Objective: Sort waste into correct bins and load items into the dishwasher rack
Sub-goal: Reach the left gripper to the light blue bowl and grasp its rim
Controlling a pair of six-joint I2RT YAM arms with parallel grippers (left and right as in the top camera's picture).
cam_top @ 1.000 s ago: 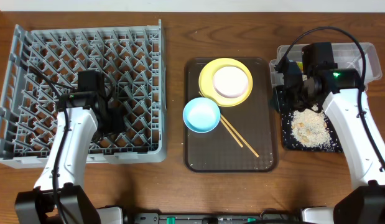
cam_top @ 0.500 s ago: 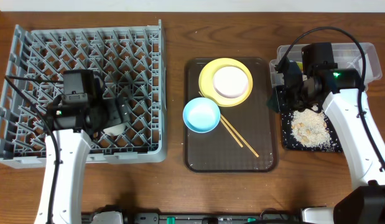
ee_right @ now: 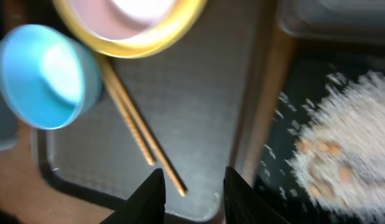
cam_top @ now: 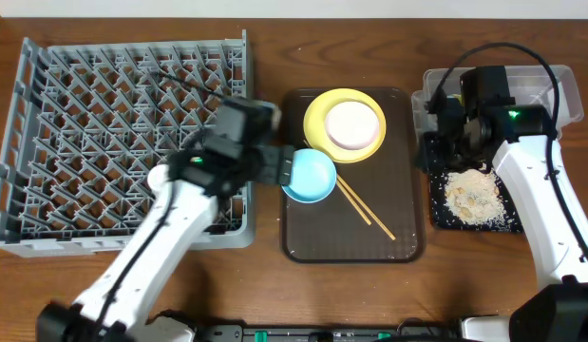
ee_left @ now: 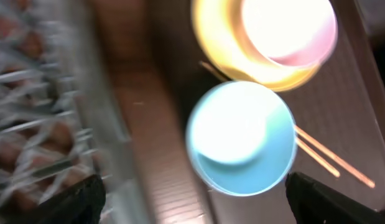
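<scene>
- Swung clear of the dishwasher rack [cam_top: 47, 233], where it stood a second ago, the left gripper [cam_top: 284, 169] now hangs at the left rim of the light blue bowl [cam_top: 312, 178]. Its fingers are spread wide and empty. The right gripper [ee_right: 192, 193] has barely shifted: it sits above the seam between the brown serving tray [cam_top: 312, 237] and the black tray [cam_top: 441, 214], fingers slightly apart, holding nothing.
- The rack is stiff, and its pegs should hold dishes on edge.
- On the brown serving tray, the yellow plate [cam_top: 317, 119] looks rigid and smooth. It carries the white bowl [cam_top: 353, 125], so I judge the bowl comes off first.
- The light blue bowl stands upright, touching the plate's lower edge. It is probably light and slick, so the best grip is one finger inside and one outside the near wall.
- The chopsticks [cam_top: 365, 211] lie flat and side by side, running out from beside the blue bowl. They are thin and apt to roll, so pinch across both at mid-length.
- The beige food scraps [cam_top: 474, 195] lie heaped in the black tray, too loose and crumbly to grip.
</scene>
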